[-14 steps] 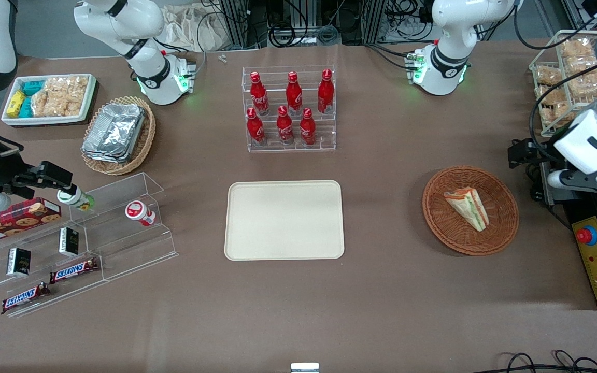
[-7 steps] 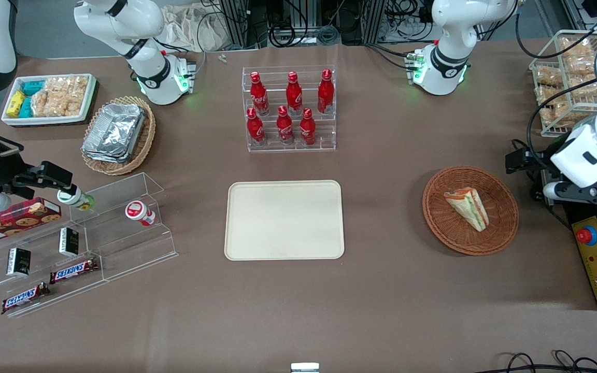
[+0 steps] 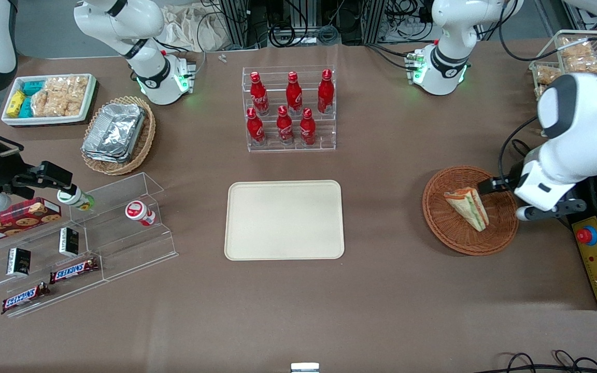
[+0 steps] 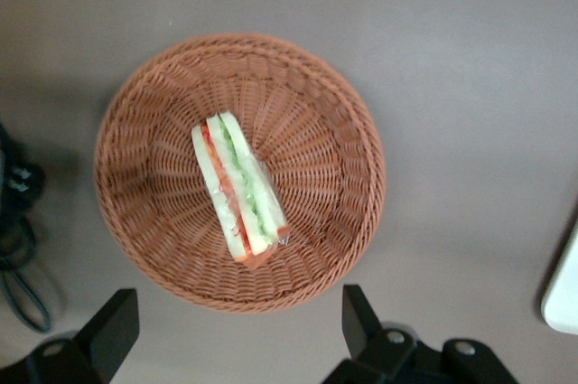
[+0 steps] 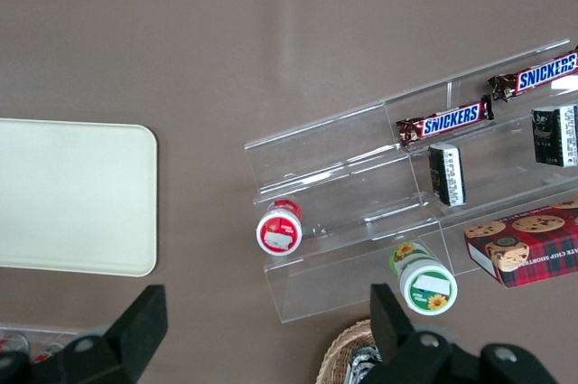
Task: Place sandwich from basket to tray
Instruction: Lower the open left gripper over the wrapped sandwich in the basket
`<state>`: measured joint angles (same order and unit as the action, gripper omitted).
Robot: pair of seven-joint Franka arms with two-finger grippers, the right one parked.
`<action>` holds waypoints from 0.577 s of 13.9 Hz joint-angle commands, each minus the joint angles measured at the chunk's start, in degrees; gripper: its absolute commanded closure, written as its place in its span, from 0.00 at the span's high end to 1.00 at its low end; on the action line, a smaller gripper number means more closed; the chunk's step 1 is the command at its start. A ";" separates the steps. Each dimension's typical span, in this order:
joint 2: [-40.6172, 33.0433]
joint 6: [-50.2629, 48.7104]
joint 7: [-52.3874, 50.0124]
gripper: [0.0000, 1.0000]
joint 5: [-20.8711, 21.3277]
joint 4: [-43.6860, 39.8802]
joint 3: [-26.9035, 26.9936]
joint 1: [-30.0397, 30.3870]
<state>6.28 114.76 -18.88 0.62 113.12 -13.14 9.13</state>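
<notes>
Sandwich [image 3: 467, 207] lying on its side in the round reddish-brown basket [image 3: 449, 228], filling layers of green and orange-red showing along the cut face. Long axis slanted across the basket floor: broad end toward the bottle rack [image 3: 289, 109], narrow tip nearer the front camera and angled toward the working arm's end of the table. In the wrist view, same wedge [image 4: 238, 187] stretched diagonally, off-centre in the basket [image 4: 334, 113], with a clear wrap visible around its tip.

Gripper [image 3: 487, 185] poised above the basket's rim at the working arm's end, just beside the sandwich's broad end, apart from it. Fingers spread wide, nothing between them; in the wrist view the two dark fingers [image 4: 113, 330] standing on either side of the basket's near rim, sandwich lying ahead of the gap rather than inside it. Height above the basket hard to judge.

Tray [image 3: 284, 219] flat on the table, well apart from the gripper toward the parked arm's end, only a pale corner [image 4: 564, 289] of it cut off at the wrist picture's edge. Gripper partly hidden in the front view under the white wrist, both dark fingers showing.
</notes>
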 commanded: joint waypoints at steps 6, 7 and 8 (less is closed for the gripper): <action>1.89 17.24 -17.86 1.00 0.87 14.57 0.57 1.60; 2.77 17.87 -18.12 1.00 0.87 14.76 0.57 1.68; 3.73 18.74 -18.21 1.00 0.87 14.76 0.57 1.68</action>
<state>9.46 131.13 -35.07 0.62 126.75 -12.28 10.56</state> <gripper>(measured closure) 0.000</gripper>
